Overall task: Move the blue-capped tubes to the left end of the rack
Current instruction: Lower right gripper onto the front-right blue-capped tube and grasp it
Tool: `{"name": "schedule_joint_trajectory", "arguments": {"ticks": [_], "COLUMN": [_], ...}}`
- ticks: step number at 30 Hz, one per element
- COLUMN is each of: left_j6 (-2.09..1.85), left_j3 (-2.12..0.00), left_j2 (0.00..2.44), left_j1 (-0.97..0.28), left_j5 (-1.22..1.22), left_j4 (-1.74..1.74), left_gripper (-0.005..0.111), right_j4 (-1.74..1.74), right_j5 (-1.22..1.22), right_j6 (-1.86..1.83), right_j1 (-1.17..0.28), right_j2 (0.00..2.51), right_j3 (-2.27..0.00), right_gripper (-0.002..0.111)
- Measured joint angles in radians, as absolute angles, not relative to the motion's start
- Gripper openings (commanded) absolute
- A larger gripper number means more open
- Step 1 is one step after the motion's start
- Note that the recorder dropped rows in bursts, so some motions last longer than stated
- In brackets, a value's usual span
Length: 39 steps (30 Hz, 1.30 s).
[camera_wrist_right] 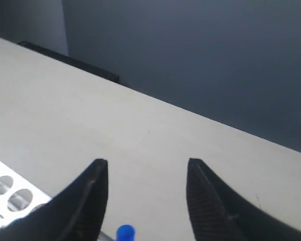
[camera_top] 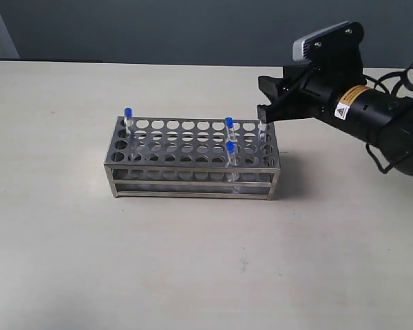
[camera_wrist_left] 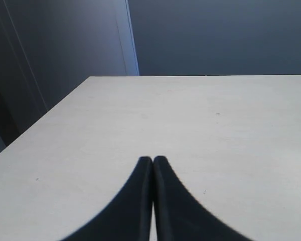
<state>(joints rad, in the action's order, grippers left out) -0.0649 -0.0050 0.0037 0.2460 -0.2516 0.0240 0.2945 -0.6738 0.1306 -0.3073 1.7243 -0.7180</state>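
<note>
the right tool (camera_top: 264, 115) hangs over the right end of the rack (camera_top: 186, 170) on the desk (camera_top: 69, 261). of the blue-capped tubes (camera_top: 229, 128), one stands at the far left corner and the rest toward the right.

left wrist view: the left tool (camera_wrist_left: 153, 161) is pressed closed, empty, above the desk.

right wrist view: the right tool gapes wide, gripping nothing, with one of the blue-capped tubes (camera_wrist_right: 125, 232) between its fingers, untouched.

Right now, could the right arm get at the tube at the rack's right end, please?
Probably yes: the right arm is at that tube, its jaws stand open with the blue cap showing between them, and nothing seems to block the way.
</note>
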Motion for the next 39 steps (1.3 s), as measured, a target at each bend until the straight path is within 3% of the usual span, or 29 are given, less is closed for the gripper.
{"name": "schedule_joint_trajectory", "arguments": {"ticks": [9,39], "left_j6": [-0.065,-0.065], "left_j3": [-0.005,-0.005], "left_j2": [0.004,0.004], "left_j1": [0.246,0.246], "left_j5": [-0.252,-0.252], "left_j4": [0.024,0.024], "left_gripper": [0.000,0.000], "right_j4": [0.204,0.285], "right_j5": [-0.781,-0.744], "right_j6": [0.059,0.122], "right_j1": [-0.305,-0.305], "right_j2": [1.857,1.931], "right_j3": [-0.722,-0.760], "right_gripper": [0.047,0.047]}}
